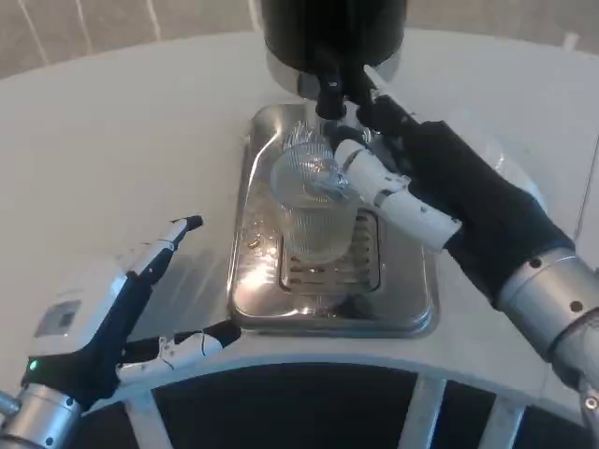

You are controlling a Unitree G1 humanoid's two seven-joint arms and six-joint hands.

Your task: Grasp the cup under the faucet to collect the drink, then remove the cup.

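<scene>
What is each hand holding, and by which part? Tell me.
The right hand is up at the faucet and holds nothing; the clear ribbed cup stands on the metal drip tray beneath the faucet. The left hand holds nothing.

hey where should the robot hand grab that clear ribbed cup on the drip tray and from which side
Grip the clear ribbed cup around its mid wall from the right, the side the right robot arm is on. It stands upright on the drip tray, with the faucet blocking any approach from above.
</scene>
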